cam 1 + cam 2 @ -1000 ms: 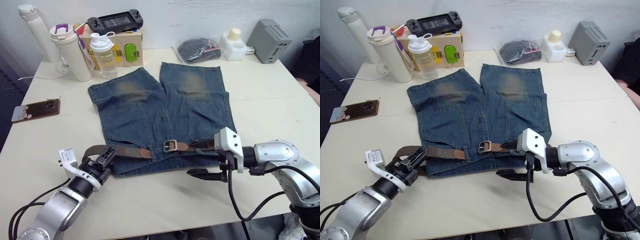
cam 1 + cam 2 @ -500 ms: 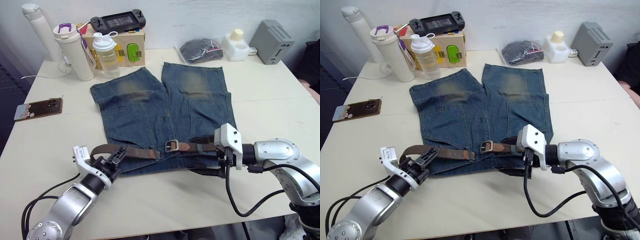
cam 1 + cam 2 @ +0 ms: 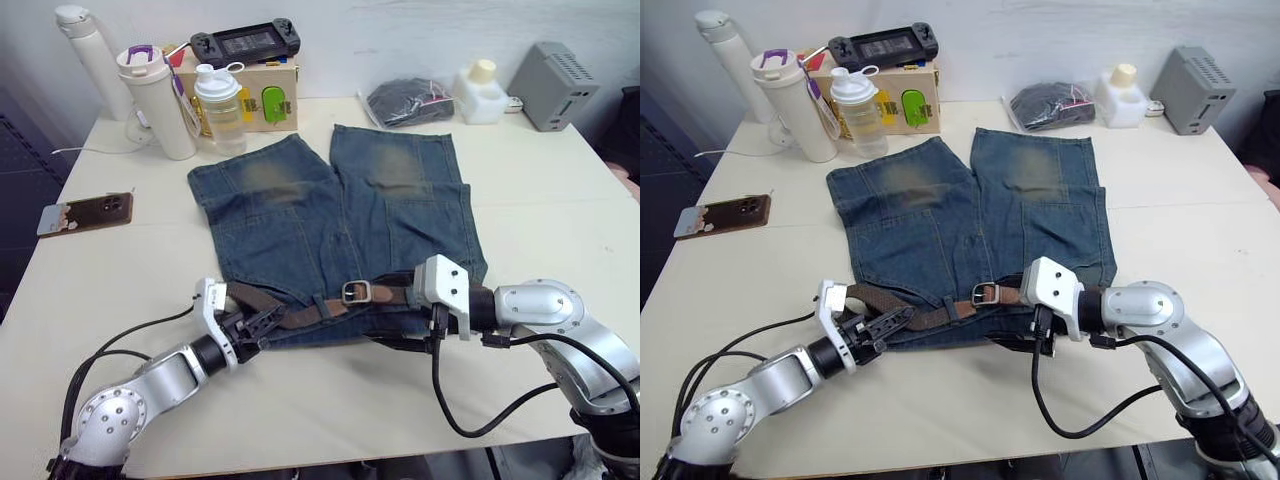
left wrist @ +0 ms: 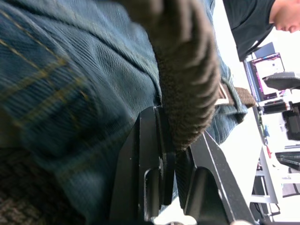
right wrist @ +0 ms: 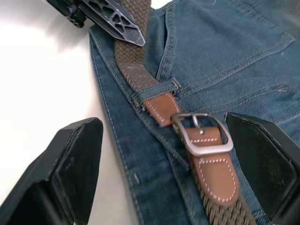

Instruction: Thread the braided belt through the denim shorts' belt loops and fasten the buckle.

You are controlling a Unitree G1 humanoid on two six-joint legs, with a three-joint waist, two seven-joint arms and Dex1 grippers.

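Observation:
The denim shorts (image 3: 330, 210) lie flat on the white table (image 3: 560, 200), waistband toward me. Along the waistband runs the braided belt (image 3: 300, 313), its silver buckle (image 3: 357, 292) near the middle. My left gripper (image 3: 262, 322) is shut on the belt's woven strap (image 4: 187, 93) at the shorts' left corner, where the strap bows up in a small arch. My right gripper (image 3: 398, 312) is open, its fingers (image 5: 70, 164) standing wide on either side of the buckle (image 5: 201, 136). The strap passes under one belt loop (image 5: 154, 89), with a tan leather piece just beyond it.
At the table's back left stand a white flask (image 3: 90, 45), a tumbler (image 3: 160, 100), a shaker bottle (image 3: 220, 105) and a box with a game console (image 3: 250, 45). A phone (image 3: 85, 212) lies left. A black pouch (image 3: 405, 100), white jug (image 3: 480, 85) and grey box (image 3: 558, 85) sit back right.
My left gripper has slid right along the waistband with the belt, bunching the strap into an arch. My right gripper has moved left, closer to the buckle. The camera has shifted.

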